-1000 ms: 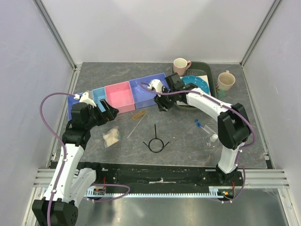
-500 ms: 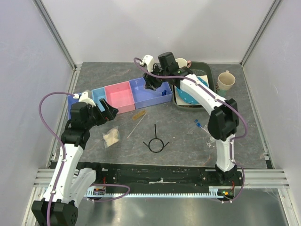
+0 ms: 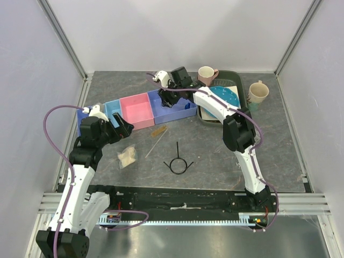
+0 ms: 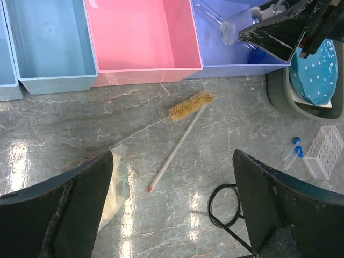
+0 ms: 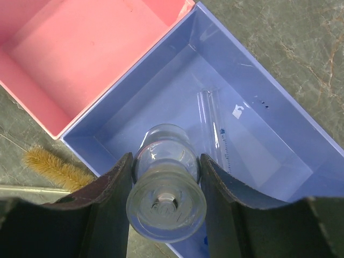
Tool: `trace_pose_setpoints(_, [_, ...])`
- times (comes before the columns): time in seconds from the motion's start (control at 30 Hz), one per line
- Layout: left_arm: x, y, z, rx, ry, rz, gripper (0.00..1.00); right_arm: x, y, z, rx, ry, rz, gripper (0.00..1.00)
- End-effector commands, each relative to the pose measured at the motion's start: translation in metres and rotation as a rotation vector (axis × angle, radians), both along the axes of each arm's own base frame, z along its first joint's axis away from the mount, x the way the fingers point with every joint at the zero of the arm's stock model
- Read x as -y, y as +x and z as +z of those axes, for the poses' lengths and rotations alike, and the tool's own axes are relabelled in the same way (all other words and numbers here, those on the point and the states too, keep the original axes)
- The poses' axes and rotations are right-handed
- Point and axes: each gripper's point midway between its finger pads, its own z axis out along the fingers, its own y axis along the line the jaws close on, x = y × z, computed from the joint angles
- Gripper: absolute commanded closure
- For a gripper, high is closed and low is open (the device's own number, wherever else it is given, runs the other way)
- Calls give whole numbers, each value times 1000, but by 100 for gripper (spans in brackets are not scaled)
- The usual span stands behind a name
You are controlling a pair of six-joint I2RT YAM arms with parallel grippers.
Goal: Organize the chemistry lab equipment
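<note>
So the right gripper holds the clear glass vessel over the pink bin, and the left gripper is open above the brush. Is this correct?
Not quite. The right gripper holds the clear glass vessel over the purple bin, not the pink one; the right wrist view shows it. The left gripper is indeed open above the brush.

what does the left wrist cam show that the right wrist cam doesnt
Only the left wrist: the light blue bin, black wire loop, blue-capped vials and clear tube rack. Both: the right gripper closed on a clear glass vessel, the pink bin, purple bin and brush.
</note>
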Motion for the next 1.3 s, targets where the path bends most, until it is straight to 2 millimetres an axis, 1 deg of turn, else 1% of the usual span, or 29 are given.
trace_pose_setpoints(0.0, [-5,6,21,76,34,7,2,-22,8,16,72,42,8,75])
trace_pose_setpoints(0.13, [-5,8,20,75,37,5,2,-26,9,-2,78,3,9,74])
trace_pose_setpoints(0.3, [-5,8,17,70,37,5,2,-30,10,-12,98,-28,14,73])
trace_pose_setpoints(0.33, [-5,8,16,69,36,4,2,-30,10,-18,94,-38,15,73])
trace_pose_setpoints(0.43, [-5,8,16,70,36,9,2,-31,10,-23,94,-48,19,72])
trace_pose_setpoints(0.47, [-5,8,15,68,36,9,2,-32,9,-22,97,-48,21,71])
trace_pose_setpoints(0.67, [-5,10,16,72,37,9,2,-34,4,-35,82,-69,33,69])
trace_pose_setpoints(0.83, [-5,11,16,70,36,7,2,-33,3,-39,84,-82,36,68])
trace_pose_setpoints(0.9, [-5,11,16,70,36,7,2,-33,3,-38,86,-80,36,67])
trace_pose_setpoints(1.07, [-4,12,19,76,36,4,2,-34,2,-39,82,-78,38,61])
trace_pose_setpoints(1.27, [-4,12,21,81,36,2,2,-34,1,-38,83,-79,37,59])
